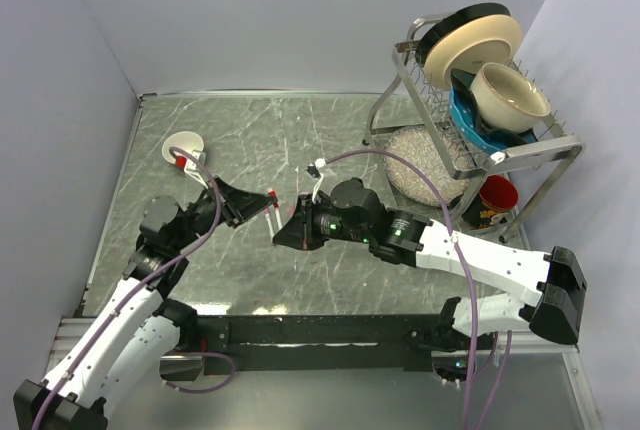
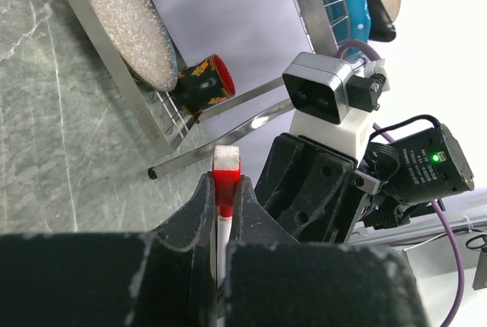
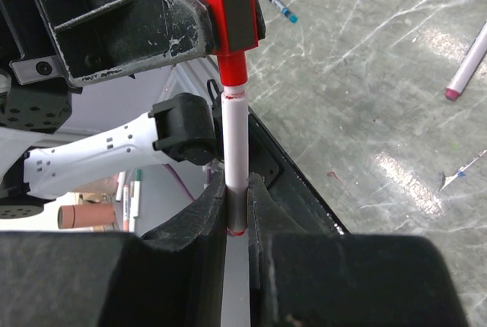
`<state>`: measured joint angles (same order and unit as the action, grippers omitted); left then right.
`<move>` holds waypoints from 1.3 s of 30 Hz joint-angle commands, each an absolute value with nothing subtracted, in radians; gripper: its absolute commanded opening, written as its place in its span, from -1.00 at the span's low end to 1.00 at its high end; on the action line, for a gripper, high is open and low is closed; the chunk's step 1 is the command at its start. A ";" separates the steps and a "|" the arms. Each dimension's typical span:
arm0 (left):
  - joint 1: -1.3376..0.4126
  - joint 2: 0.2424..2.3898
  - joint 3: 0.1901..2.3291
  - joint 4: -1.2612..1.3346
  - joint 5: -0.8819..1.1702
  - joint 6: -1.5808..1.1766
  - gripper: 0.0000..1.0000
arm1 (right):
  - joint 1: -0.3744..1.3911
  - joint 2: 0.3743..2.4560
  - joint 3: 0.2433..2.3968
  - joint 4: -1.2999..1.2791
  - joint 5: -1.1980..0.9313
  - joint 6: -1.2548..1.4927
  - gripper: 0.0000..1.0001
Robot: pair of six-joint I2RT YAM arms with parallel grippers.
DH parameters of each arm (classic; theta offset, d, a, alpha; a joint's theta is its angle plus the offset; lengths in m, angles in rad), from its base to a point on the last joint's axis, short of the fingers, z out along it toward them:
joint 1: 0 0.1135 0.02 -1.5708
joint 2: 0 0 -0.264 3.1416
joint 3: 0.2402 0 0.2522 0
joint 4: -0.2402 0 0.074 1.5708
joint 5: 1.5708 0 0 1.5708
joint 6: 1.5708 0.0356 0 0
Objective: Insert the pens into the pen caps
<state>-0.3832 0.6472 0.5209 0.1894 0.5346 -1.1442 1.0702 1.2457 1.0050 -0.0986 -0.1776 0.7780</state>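
My left gripper (image 1: pixel 266 203) is shut on a red pen cap (image 1: pixel 272 196), held above the table's middle. In the left wrist view the cap (image 2: pixel 226 179) sits clamped between the fingertips of the left gripper (image 2: pixel 226 190). My right gripper (image 1: pixel 284 234) is shut on a white pen (image 1: pixel 274 220) whose red end meets the cap. In the right wrist view the right gripper (image 3: pixel 238 194) clamps the pen's barrel (image 3: pixel 237 144), which runs up into the red cap (image 3: pixel 232 7). A pink-ended pen (image 3: pixel 466 72) and a blue pen (image 3: pixel 275 2) lie loose on the table.
A metal dish rack (image 1: pixel 520 155) with plates, a bowl and a red mug (image 1: pixel 497 193) stands at the back right. A speckled plate lies on its lower shelf. A small white dish (image 1: pixel 183 147) sits at the back left. Purple cables trail from both arms.
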 commanded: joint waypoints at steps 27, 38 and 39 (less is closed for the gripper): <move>-0.445 0.506 0.330 0.261 0.683 -1.313 -0.98 | 0.936 1.324 1.258 -0.014 -0.095 0.608 -1.00; -0.485 0.434 0.278 0.204 0.634 -1.342 -0.98 | 0.937 1.350 1.318 0.034 -0.040 0.578 -1.00; -0.497 0.437 0.278 0.178 0.632 -1.319 -0.98 | 0.939 1.361 1.321 0.037 -0.028 0.577 -1.00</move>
<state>-0.4145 0.4545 0.3260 0.2916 0.3683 -1.3064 1.0180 1.3441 1.1828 -0.3111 -0.2897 0.5777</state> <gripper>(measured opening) 0.060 0.168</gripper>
